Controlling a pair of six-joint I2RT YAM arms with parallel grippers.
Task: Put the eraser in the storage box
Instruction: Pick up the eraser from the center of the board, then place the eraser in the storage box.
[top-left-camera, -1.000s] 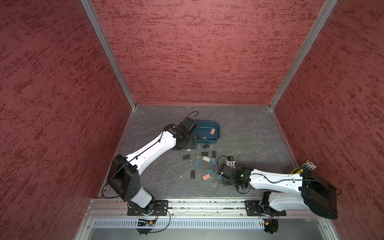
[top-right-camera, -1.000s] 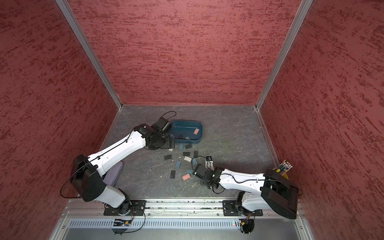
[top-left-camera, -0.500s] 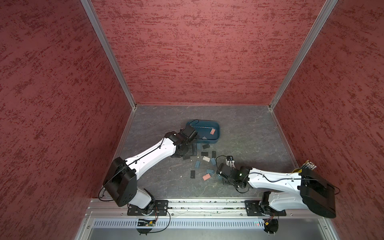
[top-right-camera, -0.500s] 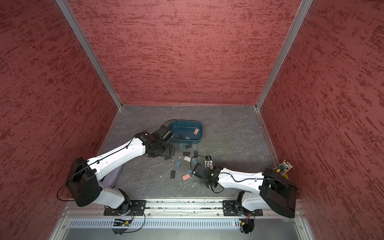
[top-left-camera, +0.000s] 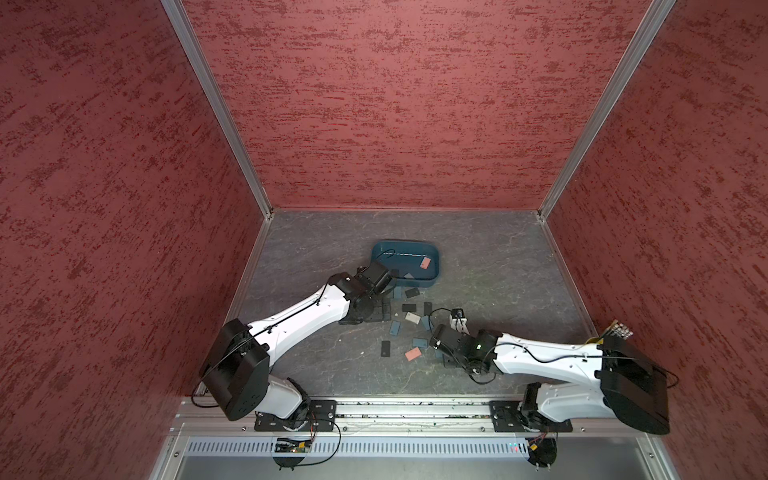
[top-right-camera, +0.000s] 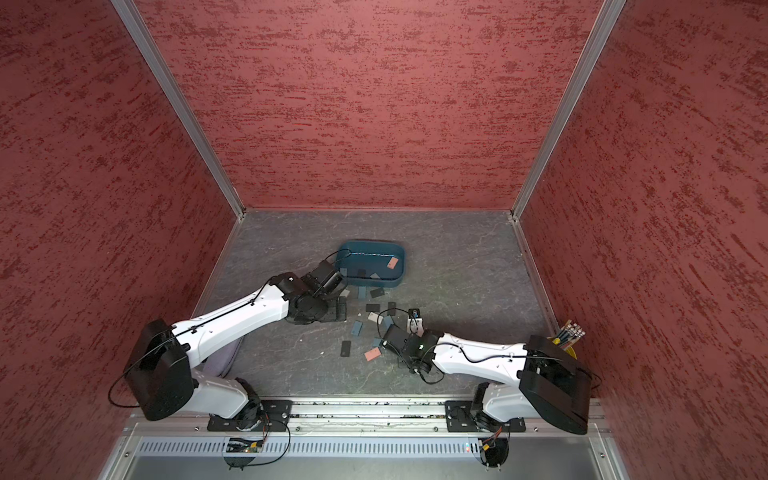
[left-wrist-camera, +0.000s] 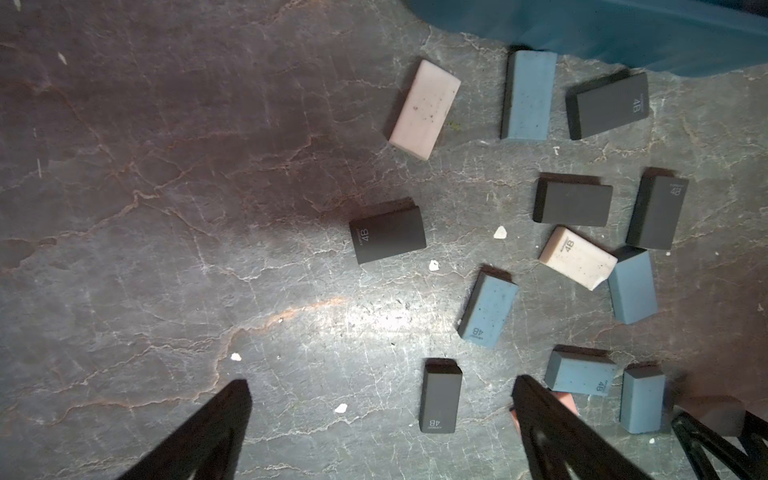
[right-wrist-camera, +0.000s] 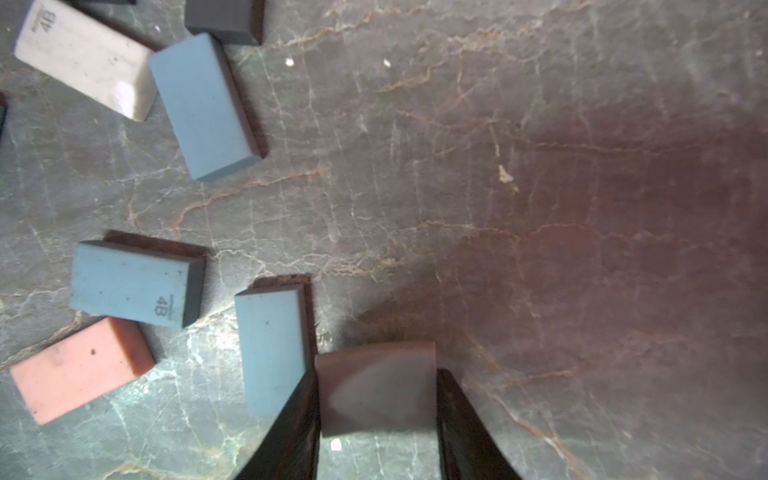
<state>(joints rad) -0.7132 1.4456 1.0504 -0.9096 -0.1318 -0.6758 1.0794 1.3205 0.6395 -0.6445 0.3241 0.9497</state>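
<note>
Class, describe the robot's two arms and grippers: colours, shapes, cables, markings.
Both arms, left arm and right arm, have white tapered shells, bulky black joints and thin black cables. The right wrist shows a green light. The left gripper and right gripper have black, pointed fingers.

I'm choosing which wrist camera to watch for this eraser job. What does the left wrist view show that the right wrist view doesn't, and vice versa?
Left wrist only: the storage box wall, and the left tool open, gripping nothing. Right wrist only: a close look at the right tool shut on the greyish eraser. Both: the white 4B eraser lying against a blue eraser, plus the grey marbled table.
</note>
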